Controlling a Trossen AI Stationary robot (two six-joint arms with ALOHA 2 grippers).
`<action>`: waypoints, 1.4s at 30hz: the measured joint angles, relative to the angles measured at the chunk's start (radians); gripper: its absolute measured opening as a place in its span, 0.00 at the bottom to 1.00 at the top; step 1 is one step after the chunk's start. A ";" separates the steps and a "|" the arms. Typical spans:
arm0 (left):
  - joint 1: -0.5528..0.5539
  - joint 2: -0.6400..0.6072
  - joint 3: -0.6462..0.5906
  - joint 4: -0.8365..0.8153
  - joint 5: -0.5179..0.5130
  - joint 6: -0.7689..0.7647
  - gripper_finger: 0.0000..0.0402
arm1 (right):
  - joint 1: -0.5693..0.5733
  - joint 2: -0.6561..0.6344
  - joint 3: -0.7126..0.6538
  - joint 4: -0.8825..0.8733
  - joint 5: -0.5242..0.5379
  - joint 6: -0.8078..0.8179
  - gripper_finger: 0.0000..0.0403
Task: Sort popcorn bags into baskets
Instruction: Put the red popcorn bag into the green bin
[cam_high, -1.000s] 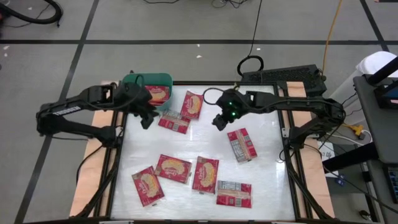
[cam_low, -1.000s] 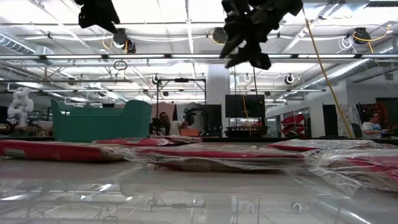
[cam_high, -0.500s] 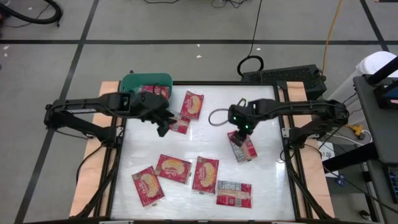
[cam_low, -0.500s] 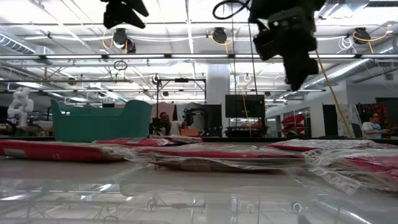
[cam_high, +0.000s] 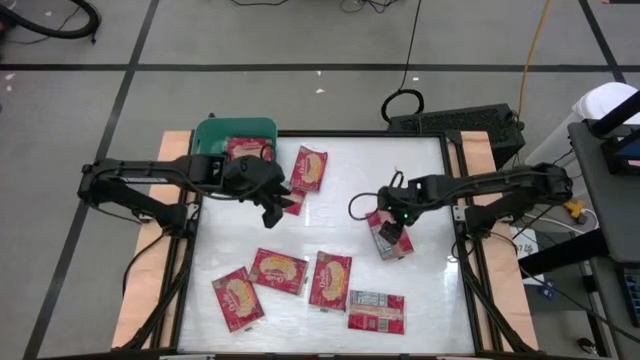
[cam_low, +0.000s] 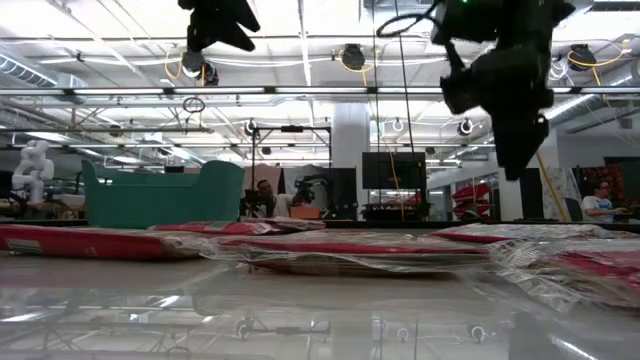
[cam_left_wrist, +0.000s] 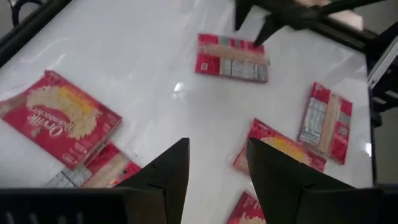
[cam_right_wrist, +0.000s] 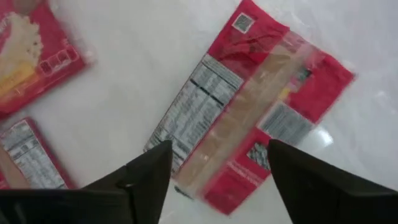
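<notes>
The right gripper (cam_high: 393, 232) hangs just above a flat red popcorn packet with its grey-white label side up (cam_high: 389, 234), at about 3 o'clock on the white table top (cam_high: 350, 170). Its two dark fingers (cam_right_wrist: 314, 186) are spread wide on both sides of the packet and nothing is between them yet. The left gripper (cam_high: 272, 210) is over the table at about 10 o'clock, near a second label-up red packet (cam_high: 287, 202); its fingers (cam_left_wrist: 168, 177) stand apart and empty.

The teal-green rectangular plastic basket (cam_high: 212, 131) sits at the 11 o'clock corner and already has one red packet (cam_high: 247, 150) inside. Six more packets lie on the table, four of them in a row (cam_high: 312, 283) toward 6 o'clock.

The risk I see is in the pick. The packet is thin, flat and wrapped in slippery film, so the fingers may slide over it, push it aside, or pinch only a corner, and then it could fall during the way to the basket.
</notes>
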 joint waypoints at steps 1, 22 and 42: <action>0.000 -0.003 0.000 0.012 0.000 0.004 0.40 | -0.015 0.000 -0.016 0.023 0.002 0.005 0.67; 0.044 -0.003 0.001 -0.013 -0.087 0.093 0.40 | -0.042 -0.001 -0.185 0.009 -0.216 0.381 0.74; 0.072 -0.003 0.001 -0.016 -0.058 0.127 0.40 | 0.037 -0.004 -0.422 0.448 -0.319 0.685 0.33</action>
